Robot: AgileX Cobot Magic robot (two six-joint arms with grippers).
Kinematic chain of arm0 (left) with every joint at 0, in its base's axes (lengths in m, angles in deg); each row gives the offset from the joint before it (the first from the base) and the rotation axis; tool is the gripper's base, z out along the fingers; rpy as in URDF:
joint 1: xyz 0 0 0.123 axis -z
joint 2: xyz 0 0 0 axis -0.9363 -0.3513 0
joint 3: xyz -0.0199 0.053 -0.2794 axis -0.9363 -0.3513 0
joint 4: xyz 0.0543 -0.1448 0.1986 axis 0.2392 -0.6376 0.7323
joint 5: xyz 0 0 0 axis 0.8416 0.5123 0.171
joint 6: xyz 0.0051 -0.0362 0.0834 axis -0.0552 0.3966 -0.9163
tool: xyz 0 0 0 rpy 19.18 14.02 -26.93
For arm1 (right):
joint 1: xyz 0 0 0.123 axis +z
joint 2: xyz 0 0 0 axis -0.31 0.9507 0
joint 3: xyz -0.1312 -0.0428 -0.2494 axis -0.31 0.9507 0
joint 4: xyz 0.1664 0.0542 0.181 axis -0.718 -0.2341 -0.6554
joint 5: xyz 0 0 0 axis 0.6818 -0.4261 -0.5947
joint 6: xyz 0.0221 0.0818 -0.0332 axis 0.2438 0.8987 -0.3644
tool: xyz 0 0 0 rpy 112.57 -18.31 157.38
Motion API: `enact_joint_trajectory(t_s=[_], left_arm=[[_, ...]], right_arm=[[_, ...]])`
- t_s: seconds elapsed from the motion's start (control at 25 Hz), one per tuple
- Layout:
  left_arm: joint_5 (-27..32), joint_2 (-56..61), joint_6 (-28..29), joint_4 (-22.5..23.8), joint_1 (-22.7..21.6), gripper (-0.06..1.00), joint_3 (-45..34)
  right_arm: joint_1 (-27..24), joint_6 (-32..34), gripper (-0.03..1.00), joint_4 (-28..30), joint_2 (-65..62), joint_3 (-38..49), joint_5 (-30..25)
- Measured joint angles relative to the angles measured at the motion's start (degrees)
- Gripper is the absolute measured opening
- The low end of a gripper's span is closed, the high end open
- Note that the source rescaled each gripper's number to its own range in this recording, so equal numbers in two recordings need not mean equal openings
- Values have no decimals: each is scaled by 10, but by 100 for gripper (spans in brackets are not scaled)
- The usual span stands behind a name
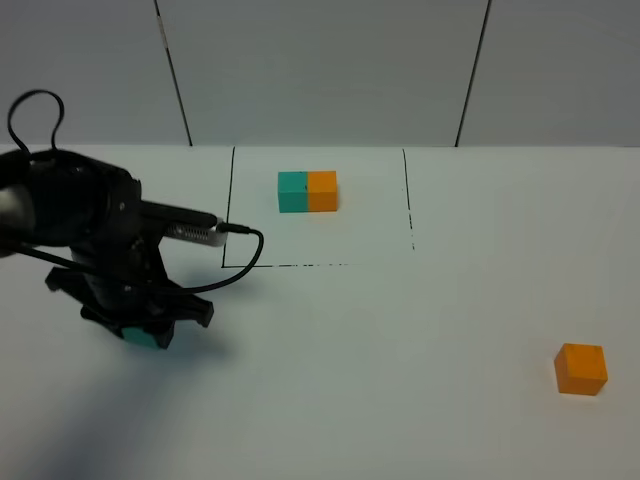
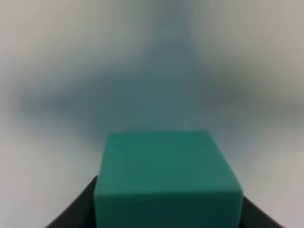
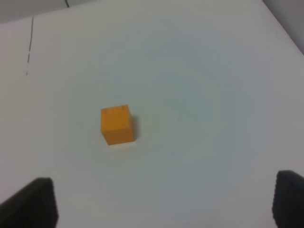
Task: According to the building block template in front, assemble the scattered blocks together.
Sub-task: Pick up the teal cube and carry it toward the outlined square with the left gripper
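Left wrist: fingers point(image 2: 73, 213) around teal cube point(image 2: 166, 175)

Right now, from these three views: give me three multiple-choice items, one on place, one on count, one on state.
1. Where is the loose matte orange cube in the high view? A stacked on another cube; B at the far left edge; C near right, alone on the white table.
2. How many orange cubes are there, counting the one in the joined teal-and-orange template bar? A one; B two; C three.
3. The left gripper is: A shut on the loose matte teal-green cube; B open, empty; C shut on nothing.
Answers: 1 C, it sits apart at near right. 2 B, one loose, one in the bar. 3 A, the left wrist view shows the cube clamped.
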Motion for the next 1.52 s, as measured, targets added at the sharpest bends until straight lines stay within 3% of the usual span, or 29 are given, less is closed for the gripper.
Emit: enact_joint_trajectory(t_s=[0.2, 0.36, 0.56, 0.92, 1.52], left_arm=[[56, 7, -196, -3, 8, 0, 94], [110, -10, -330, -33, 23, 0, 173], [178, -68, -424, -50, 50, 0, 258], [180, -168, -511, -52, 120, 0, 360], [176, -315, -543, -54, 184, 0, 499]], right_arm=[[0, 0, 80, 0, 0, 0, 0], [0, 1, 80, 0, 0, 0, 0], [0, 1, 80, 0, 0, 0, 0], [0, 0, 80, 0, 0, 0, 0], [0, 1, 80, 0, 0, 0, 0]])
